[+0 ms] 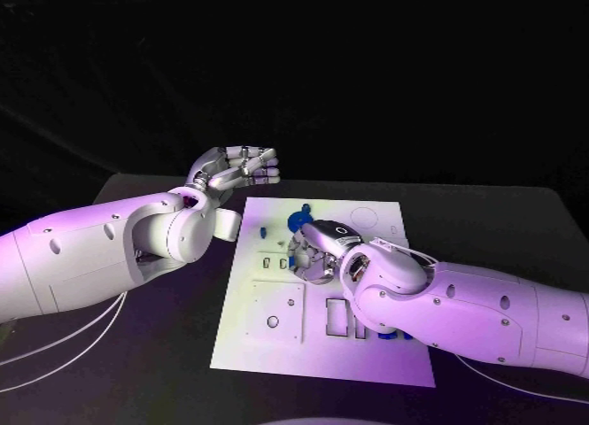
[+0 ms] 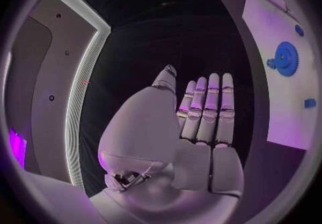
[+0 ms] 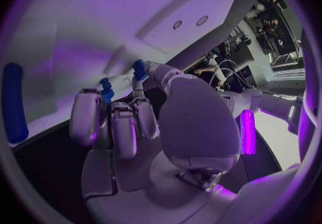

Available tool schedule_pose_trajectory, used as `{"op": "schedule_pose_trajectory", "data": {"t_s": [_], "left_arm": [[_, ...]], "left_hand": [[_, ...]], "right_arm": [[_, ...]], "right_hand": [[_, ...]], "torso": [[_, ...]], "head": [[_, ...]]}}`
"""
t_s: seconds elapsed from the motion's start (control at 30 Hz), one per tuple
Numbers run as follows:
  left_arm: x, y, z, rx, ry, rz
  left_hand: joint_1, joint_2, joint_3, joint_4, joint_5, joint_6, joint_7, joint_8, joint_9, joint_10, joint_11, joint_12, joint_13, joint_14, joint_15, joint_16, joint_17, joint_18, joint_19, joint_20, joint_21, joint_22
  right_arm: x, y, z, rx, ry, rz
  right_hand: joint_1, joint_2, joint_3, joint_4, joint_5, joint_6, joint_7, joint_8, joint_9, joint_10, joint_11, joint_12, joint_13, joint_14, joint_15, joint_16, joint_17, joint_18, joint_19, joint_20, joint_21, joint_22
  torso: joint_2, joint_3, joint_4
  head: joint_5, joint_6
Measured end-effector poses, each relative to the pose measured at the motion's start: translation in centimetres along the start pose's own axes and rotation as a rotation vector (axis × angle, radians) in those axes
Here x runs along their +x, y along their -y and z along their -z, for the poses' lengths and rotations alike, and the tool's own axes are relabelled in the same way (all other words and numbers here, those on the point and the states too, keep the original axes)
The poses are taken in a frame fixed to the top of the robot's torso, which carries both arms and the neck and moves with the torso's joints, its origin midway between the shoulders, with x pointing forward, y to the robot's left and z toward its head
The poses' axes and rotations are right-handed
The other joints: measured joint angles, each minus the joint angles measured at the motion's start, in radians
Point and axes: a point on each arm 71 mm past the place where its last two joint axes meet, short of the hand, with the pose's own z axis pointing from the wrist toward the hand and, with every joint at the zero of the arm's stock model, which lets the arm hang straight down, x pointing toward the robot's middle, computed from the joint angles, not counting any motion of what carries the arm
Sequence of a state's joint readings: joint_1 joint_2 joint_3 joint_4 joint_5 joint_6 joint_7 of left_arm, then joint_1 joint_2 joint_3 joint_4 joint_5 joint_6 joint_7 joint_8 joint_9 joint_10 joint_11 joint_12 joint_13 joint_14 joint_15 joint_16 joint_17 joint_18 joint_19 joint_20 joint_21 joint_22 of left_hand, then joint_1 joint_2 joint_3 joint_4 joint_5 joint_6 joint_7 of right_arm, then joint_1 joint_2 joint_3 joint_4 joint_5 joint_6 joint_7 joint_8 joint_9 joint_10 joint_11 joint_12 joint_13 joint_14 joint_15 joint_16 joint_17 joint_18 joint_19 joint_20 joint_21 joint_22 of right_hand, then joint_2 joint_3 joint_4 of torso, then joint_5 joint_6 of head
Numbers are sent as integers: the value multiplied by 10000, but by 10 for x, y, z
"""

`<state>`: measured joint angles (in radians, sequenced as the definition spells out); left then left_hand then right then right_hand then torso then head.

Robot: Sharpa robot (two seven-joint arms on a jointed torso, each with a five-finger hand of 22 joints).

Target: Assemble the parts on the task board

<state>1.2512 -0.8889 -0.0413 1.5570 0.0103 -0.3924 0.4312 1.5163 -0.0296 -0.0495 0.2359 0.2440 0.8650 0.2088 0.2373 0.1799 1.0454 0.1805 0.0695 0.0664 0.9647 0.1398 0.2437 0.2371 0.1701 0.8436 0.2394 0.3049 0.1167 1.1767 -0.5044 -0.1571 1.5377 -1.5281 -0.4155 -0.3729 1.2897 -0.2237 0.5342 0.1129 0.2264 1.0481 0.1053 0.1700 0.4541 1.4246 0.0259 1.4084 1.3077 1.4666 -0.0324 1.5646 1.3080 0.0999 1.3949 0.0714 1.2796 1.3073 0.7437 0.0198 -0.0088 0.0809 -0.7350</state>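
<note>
Right now, nearest to me, my right arm (image 1: 499, 310) lies across the near right part of the task board (image 1: 275, 345), covering a blue part (image 1: 391, 334) of which I see only a sliver at the arm's edge. Further in, my right hand (image 1: 317, 251) is raised over the middle of the board with its fingers (image 3: 124, 127) curled over the surface. In the right wrist view a small blue part (image 3: 139, 69) sits at the thumb tip and another blue piece (image 3: 105, 90) shows just beyond the fingertips, against the white board; I cannot tell whether the hand is pinching either one or only touching it. That view also shows a long blue bar (image 3: 14, 102) lying on the board off to the side of the hand. Just beyond the right hand in the head view, a blue gear (image 1: 299, 217) sits on the far part of the board. Farther still, my left hand (image 1: 239, 166) hovers off the board's far left corner, above the black table (image 1: 499, 212), holding nothing; the head view shows it loosely curled, while its wrist view shows its fingers (image 2: 209, 107) straight and side by side.
</note>
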Motion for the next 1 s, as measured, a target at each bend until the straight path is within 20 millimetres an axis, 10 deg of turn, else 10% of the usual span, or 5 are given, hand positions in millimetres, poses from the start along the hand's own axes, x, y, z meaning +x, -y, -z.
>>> {"op": "schedule_pose_trajectory", "data": {"t_s": [1.0], "left_arm": [[-2, 0, 0, -14, 32, -14]], "left_hand": [[40, 41, 0, 0, 0, 0, 0, 0, 11, 0, 0, 0, -2, 0, 0, -50, 24, 0, 0, 0, 0, -15]], "right_arm": [[3, 4, -3, 134, -145, 140]], "right_hand": [[-643, -375, -314, 7, -786, -747, 251, -356, -126, -180, 180, -231, -2, -13, 62, 0, -3, -1, -74, 75, -231, -74]], "torso": [[-7, 2, -12]], "head": [[72, -37]]}}
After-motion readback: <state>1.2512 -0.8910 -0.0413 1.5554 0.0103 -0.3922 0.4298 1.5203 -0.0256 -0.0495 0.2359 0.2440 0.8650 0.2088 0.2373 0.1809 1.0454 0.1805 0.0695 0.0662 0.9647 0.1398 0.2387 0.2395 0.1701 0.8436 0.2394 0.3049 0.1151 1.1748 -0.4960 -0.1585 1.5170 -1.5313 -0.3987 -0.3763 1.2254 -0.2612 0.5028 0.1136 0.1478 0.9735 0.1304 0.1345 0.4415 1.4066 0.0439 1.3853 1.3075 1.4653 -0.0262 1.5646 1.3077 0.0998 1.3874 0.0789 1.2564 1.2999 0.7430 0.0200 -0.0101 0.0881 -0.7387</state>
